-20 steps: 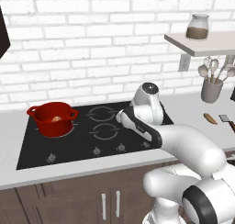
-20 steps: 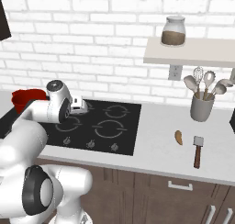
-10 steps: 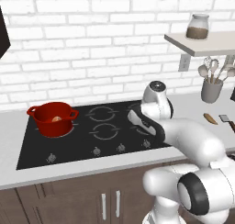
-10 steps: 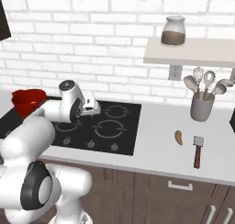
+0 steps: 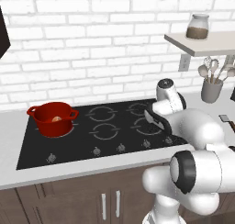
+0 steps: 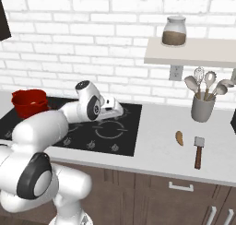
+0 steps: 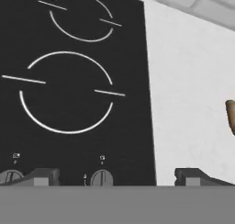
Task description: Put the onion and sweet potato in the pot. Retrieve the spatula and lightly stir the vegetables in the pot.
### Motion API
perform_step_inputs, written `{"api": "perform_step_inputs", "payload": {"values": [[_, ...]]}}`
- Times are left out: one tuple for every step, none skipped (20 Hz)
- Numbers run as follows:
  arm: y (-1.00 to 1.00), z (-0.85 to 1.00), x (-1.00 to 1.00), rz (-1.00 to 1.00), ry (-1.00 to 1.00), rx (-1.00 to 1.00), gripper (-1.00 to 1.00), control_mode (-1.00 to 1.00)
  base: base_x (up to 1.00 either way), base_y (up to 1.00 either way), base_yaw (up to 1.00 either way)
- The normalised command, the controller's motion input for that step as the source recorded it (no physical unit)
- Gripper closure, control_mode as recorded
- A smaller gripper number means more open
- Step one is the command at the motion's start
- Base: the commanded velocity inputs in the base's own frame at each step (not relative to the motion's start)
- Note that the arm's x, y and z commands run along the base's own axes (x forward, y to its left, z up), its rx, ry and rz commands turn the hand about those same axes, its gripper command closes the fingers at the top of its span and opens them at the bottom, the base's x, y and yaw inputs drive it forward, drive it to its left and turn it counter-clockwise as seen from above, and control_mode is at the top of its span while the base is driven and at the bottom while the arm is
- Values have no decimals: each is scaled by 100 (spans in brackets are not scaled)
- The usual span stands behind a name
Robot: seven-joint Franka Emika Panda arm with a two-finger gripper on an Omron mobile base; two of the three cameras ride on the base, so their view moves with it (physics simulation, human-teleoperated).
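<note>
The red pot (image 5: 52, 119) stands on the cooktop's left burner, and the pale tan onion (image 5: 57, 119) lies inside it. My gripper (image 7: 117, 177) hangs open and empty over the right side of the cooktop, far from the pot (image 6: 30, 103). The brownish sweet potato (image 6: 179, 138) lies on the white counter right of the cooktop and shows at the right edge of the hand view (image 7: 231, 115). The spatula (image 6: 198, 150), with a grey blade and a brown handle, lies just right of the sweet potato. My gripper (image 6: 117, 112) stays left of both.
The black cooktop (image 6: 115, 132) has knobs along its front edge. A grey utensil holder (image 6: 203, 106) with spoons and a whisk stands at the back right. A wall shelf (image 6: 193, 53) above it carries a glass jar (image 6: 174, 31).
My arm has swung a little further right over the cooktop, to its right side. The gripper stayed open and empty. The onion stayed in the pot.
</note>
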Motion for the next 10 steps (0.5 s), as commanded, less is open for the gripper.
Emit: {"api": "perform_step_inputs", "payload": {"values": [[-100, 0, 0, -10, 3, 0, -100, -100, 0, 0, 0], [-100, 0, 0, -8, 5, 0, -100, -100, 0, 0, 0], [-100, 0, 0, -5, 6, 0, -100, -100, 0, 0, 0], [-100, 0, 0, -3, 7, 4, -100, -100, 0, 0, 0], [-100, 0, 0, -1, 9, 4, -100, -100, 0, 0, 0], [-100, 0, 0, -1, 8, 1, -100, -100, 0, 0, 0], [-100, 0, 0, 0, 9, 3, -100, -100, 0, 0, 0], [-100, 0, 0, 0, 8, 1, -100, -100, 0, 0, 0], [-100, 0, 0, 0, 11, 0, -100, -100, 0, 0, 0], [-100, 0, 0, 0, 13, 0, -100, -100, 0, 0, 0]]}}
